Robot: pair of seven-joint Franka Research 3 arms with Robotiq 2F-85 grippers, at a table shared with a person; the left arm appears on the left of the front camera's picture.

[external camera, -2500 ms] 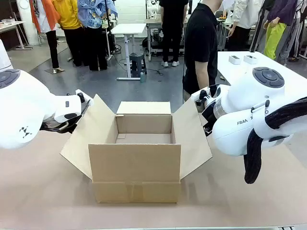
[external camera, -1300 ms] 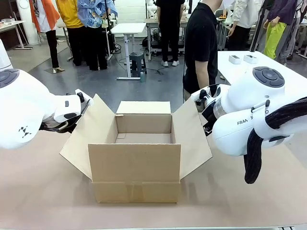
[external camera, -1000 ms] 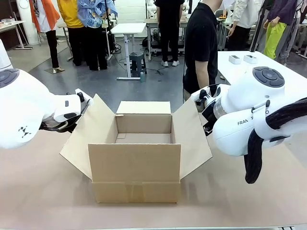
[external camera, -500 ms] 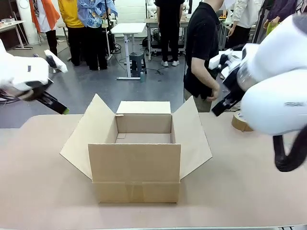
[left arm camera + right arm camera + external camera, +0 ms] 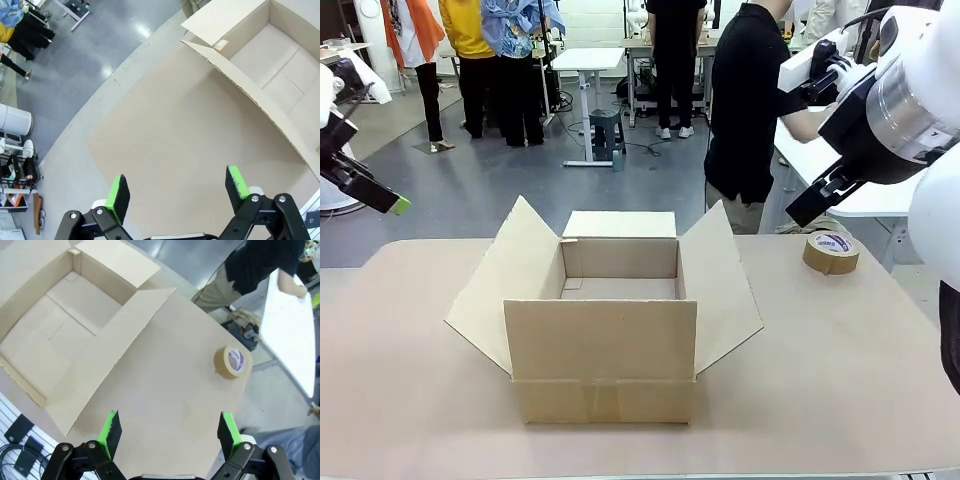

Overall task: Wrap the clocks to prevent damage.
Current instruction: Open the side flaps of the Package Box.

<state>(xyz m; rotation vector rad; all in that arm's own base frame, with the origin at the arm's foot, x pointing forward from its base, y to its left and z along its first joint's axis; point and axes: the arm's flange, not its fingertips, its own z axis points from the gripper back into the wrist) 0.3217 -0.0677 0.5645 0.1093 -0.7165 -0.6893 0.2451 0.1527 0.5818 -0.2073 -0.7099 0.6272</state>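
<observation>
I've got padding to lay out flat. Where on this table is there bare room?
Widest: right of the cardboard box, between its right flap and the table edge, nearer than the tape roll. Also left of the left flap, and a narrower strip before the box. The middle is crowded by the box's splayed flaps.

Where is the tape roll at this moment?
In the front view the tape roll lies at the far right of the table, apart from the open cardboard box.
</observation>
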